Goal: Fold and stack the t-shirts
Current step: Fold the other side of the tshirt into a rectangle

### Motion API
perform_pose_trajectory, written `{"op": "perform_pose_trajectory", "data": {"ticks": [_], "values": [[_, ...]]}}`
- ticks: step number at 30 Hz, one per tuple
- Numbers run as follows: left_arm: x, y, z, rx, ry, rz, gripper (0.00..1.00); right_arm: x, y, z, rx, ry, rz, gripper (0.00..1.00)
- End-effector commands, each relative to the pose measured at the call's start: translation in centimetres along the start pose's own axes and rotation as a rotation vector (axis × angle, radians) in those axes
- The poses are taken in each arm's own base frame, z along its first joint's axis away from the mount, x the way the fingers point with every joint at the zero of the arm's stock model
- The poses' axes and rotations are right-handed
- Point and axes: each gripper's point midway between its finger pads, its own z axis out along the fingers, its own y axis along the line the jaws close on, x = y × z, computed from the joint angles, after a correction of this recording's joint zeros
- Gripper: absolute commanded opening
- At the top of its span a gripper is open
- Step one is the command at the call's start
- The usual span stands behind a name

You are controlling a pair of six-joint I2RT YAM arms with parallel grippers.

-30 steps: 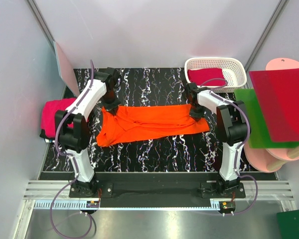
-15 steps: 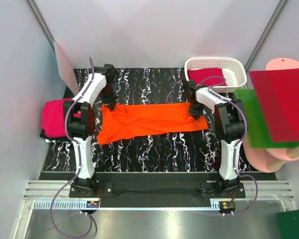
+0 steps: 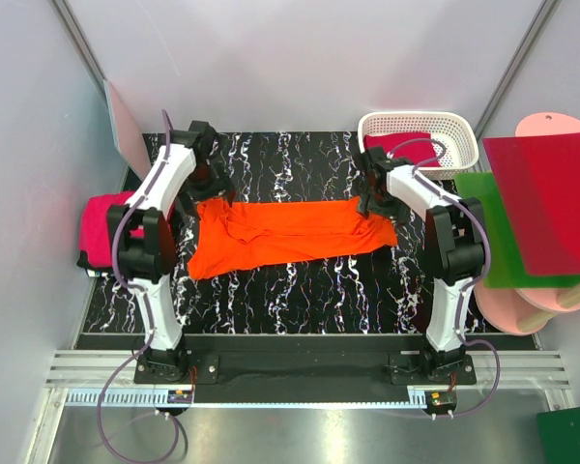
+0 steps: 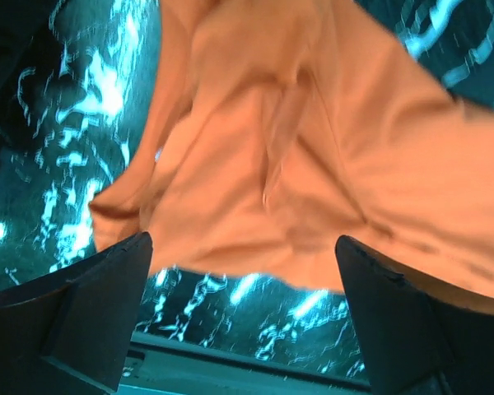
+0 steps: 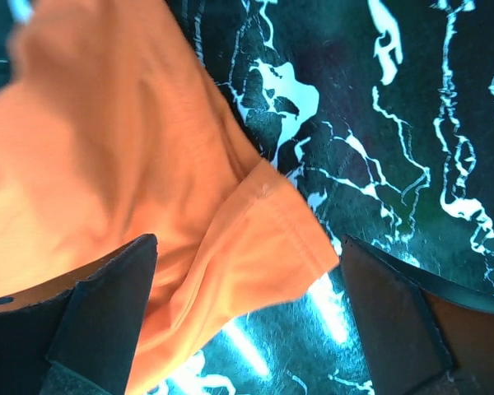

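**A:** Starting at the left of the overhead frame, what is sitting there?

**B:** A folded magenta shirt [image 3: 104, 227] is lying at the left edge of the table [image 3: 300, 300]. Just to its right, the left gripper [image 3: 215, 188] is hovering over the upper left corner of the orange t-shirt [image 3: 290, 235].

**A:** Is it gripping anything?

**B:** No. Its jaws are standing wide apart, and in the left wrist view the cloth is lying loose between them, rumpled, with nothing pinched.

**A:** How is the orange one lying?

**B:** It is stretching across the middle of the frame with its long axis running left to right. Its left end is sagging toward the lower left. Each arm is standing at its own end, so neither one is nearer overall.

**A:** And on the right?

**B:** The right gripper [image 3: 371, 198] is hanging over the upper right corner, also released and holding nothing. Beyond it, a crimson shirt [image 3: 401, 147] is resting in the basket [image 3: 464, 130] at upper right.

**A:** Is the right wrist view adding anything?

**B:** Yes. It is showing a stitched hem corner lying flat on bare marble between the jaws, which the overhead view is too coarse to show. Only the overhead view is giving the shirt's whole outline. I judge the next fold is depending on both far corners being taken together.
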Motion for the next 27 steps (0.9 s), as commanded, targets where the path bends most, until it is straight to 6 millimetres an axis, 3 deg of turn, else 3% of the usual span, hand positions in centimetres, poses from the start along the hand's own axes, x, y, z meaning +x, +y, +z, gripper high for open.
{"op": "perform_pose_trajectory", "data": {"ticks": [1, 2, 3, 4, 6, 7, 10, 15, 20, 23, 27], "values": [[1.8, -2.1, -3.6, 0.173, -0.029, 0.084, 0.84, -3.3, 0.4, -4.6, -0.090, -0.114, 0.067, 1.00], [2.4, -2.5, -3.5, 0.186, -0.016, 0.103, 0.79, -3.3, 0.4, -4.6, -0.091, -0.116, 0.070, 1.00], [3.0, -2.8, -3.1, 0.194, 0.007, 0.127, 0.62, -3.4, 0.3, -4.8, -0.093, -0.119, 0.077, 1.00], [4.1, -3.5, -2.9, 0.218, 0.040, 0.168, 0.60, -3.3, 0.4, -4.7, -0.093, -0.116, 0.076, 1.00], [5.7, -4.2, -1.6, 0.226, 0.116, 0.213, 0.62, -3.3, 0.4, -4.8, -0.097, -0.117, 0.082, 1.00], [6.9, -4.5, -1.2, 0.218, 0.151, 0.242, 0.71, -3.3, 0.5, -4.8, -0.097, -0.116, 0.081, 1.00], [8.8, -4.5, 0.7, 0.178, 0.211, 0.277, 0.78, -3.4, 0.4, -4.9, -0.099, -0.119, 0.087, 1.00], [9.9, -4.6, 2.7, 0.166, 0.249, 0.274, 0.76, -3.3, 0.6, -5.1, -0.109, -0.113, 0.095, 1.00], [9.9, -4.5, 4.7, 0.135, 0.265, 0.270, 0.65, -3.1, 0.6, -5.0, -0.111, -0.108, 0.095, 1.00], [9.4, -4.7, 5.4, 0.120, 0.251, 0.263, 0.51, -3.0, 0.6, -4.9, -0.114, -0.104, 0.086, 1.00], [8.3, -5.3, 5.9, 0.110, 0.222, 0.266, 0.20, -2.8, 0.6, -4.8, -0.113, -0.097, 0.082, 1.00]]}}
